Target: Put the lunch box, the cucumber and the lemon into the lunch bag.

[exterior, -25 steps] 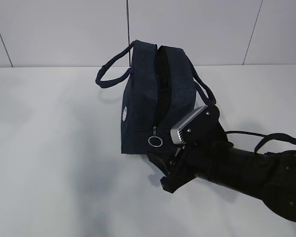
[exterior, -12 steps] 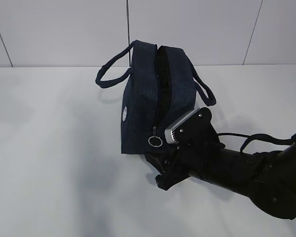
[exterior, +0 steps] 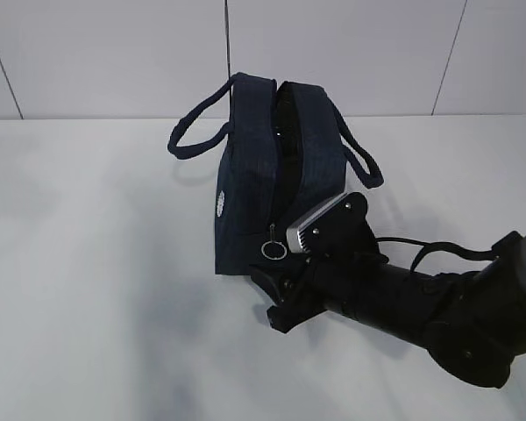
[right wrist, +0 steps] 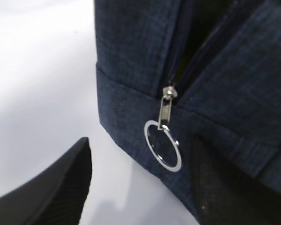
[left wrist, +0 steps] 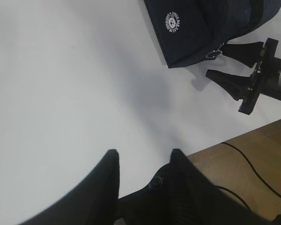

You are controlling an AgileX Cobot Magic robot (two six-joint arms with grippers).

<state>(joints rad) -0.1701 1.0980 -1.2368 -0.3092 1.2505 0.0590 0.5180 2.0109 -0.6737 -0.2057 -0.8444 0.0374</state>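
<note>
Right fingers [right wrist: 140, 183] apart – ring pull [right wrist: 163, 145] between

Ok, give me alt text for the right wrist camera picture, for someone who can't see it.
Close-up of the navy lunch bag, its zipper partly open and the silver ring pull hanging at the bottom end. The open right claw straddles the bag's lower corner above the white table.

We see a white table [exterior: 88, 289] filling the foreground. Behind the table rises a pale panelled wall [exterior: 114, 53] with thin dark seams. At the table's near edge, a brown wooden surface [left wrist: 253, 154] carries a black cable [left wrist: 253, 166].
</note>
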